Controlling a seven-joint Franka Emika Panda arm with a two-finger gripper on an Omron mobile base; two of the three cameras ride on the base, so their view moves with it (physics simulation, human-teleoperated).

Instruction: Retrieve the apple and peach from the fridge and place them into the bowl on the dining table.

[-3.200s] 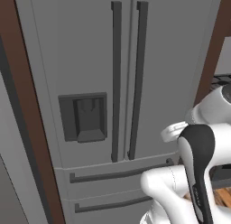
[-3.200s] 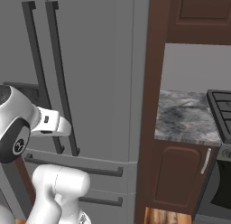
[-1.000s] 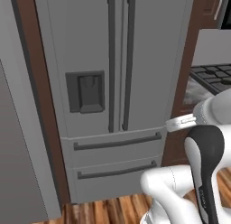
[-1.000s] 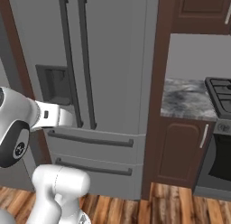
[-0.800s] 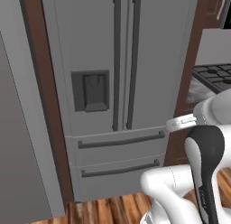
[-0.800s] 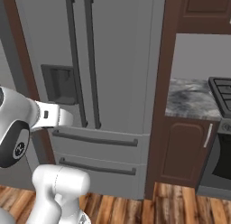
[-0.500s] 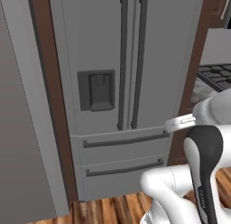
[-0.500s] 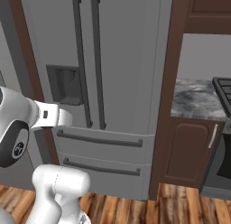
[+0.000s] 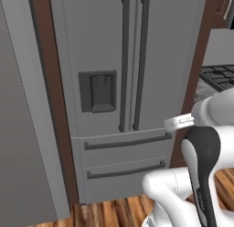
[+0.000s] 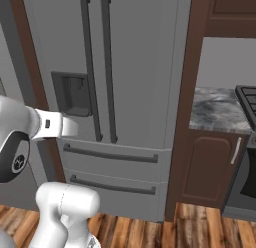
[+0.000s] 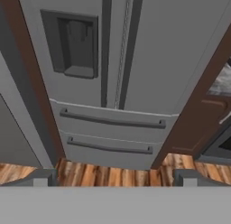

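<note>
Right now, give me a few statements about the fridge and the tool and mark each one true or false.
1. Both doors of the fridge are closed. True.
2. The water dispenser sits in the right door. False: it is in the left door.
3. The tool holds an apple. False: it is open and empty.
4. Two drawers lie below the doors. True.
5. The floor is tiled white. False: it is wood plank.
</note>
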